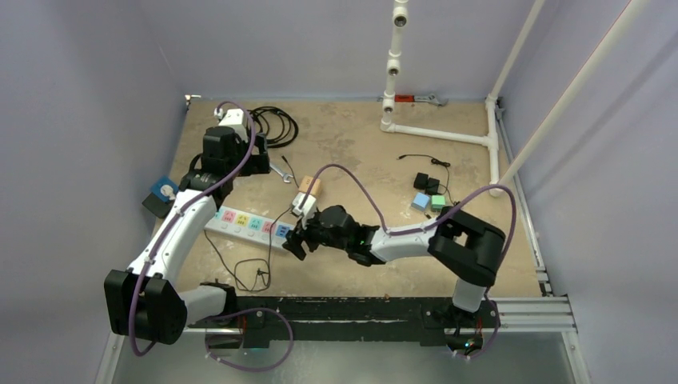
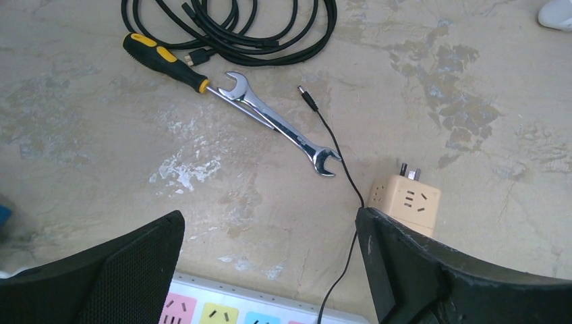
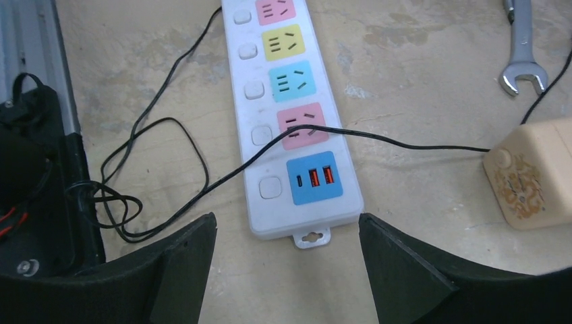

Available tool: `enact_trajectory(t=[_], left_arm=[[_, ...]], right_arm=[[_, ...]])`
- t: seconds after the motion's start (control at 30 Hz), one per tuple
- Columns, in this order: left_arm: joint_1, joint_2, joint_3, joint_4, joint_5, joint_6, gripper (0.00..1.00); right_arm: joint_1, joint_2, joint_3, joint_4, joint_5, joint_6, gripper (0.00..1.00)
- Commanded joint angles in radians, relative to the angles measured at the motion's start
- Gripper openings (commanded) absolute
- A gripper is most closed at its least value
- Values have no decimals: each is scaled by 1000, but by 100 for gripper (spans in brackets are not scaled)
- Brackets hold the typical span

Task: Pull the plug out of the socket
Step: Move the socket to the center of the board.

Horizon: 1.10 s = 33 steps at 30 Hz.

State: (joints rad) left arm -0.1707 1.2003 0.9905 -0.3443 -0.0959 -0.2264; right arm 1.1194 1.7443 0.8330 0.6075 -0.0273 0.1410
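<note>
1. The power strip [image 3: 246,111] lies flat on the table [image 1: 360,160]. The five coloured faces seen from the right wrist are pink, yellow, cyan, pink and a blue USB panel, and none of them carries anything.
2. The plug [image 3: 533,172], a beige cube, lies on the table apart from the strip. It sits near the strip's USB end, on the side away from the arm bases. In the left wrist view its metal prongs point into free air, in no socket.
3. A thin black wire [image 3: 405,143] crosses the strip over the pink face next to the USB panel. On one side it passes just beside the plug, and on the strip's other side it falls into loose loops.
4. The right gripper [image 3: 287,226] hovers over the strip's USB end, its fingers spread wide with nothing held between them.
5. The left gripper [image 2: 268,233] hangs beyond the strip's far edge, spread fully and empty. The plug shows just past one of its fingers.
6. Farther from the strip than the plug lie a wrench [image 2: 280,125], a screwdriver [image 2: 165,62] touching it, and a cable coil [image 2: 229,27].
</note>
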Motion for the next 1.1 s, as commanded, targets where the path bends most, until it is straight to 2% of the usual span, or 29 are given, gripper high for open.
enact_trajectory(t=[0.0,0.3,0.5,0.67,0.83,1.07], left_arm=[[2,0,8,34,36,-22,97],[2,3,10,30,47,-27,98],[2,8,10,30,51,-27,98],[2,14,9,29,54,-26,98],[2,18,9,29,60,-25,98],[2,28,9,31,74,-27,98]], right_arm=[[26,62,92,35,49,-79,80],[40,198,214,-65,84,-136,82],[42,224,252,-111,125,-195,82],[47,263,302,-169,69,-218,81],[66,269,290,-178,57,-219,81],[66,301,302,-214,127,-217,82]])
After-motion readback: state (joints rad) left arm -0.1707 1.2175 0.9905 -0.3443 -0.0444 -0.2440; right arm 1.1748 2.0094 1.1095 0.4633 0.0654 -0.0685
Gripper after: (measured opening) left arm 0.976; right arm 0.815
